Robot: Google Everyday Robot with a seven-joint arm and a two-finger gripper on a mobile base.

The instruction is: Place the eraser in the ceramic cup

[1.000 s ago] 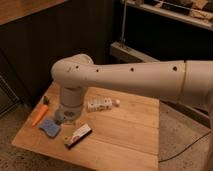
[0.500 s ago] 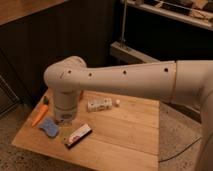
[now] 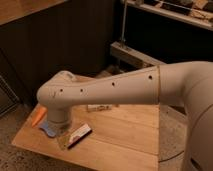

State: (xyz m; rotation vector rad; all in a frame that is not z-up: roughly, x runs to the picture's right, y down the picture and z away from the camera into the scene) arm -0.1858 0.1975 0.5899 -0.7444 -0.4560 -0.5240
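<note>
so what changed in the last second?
The arm's bend swung left and lower in the picture and now covers more of the white bottle. The hand is in sight, hanging below that bend over the table's left end. Nothing visibly grasped or released. The eraser lies where it was on the table, and the blue sponge and orange item also stayed put.
</note>
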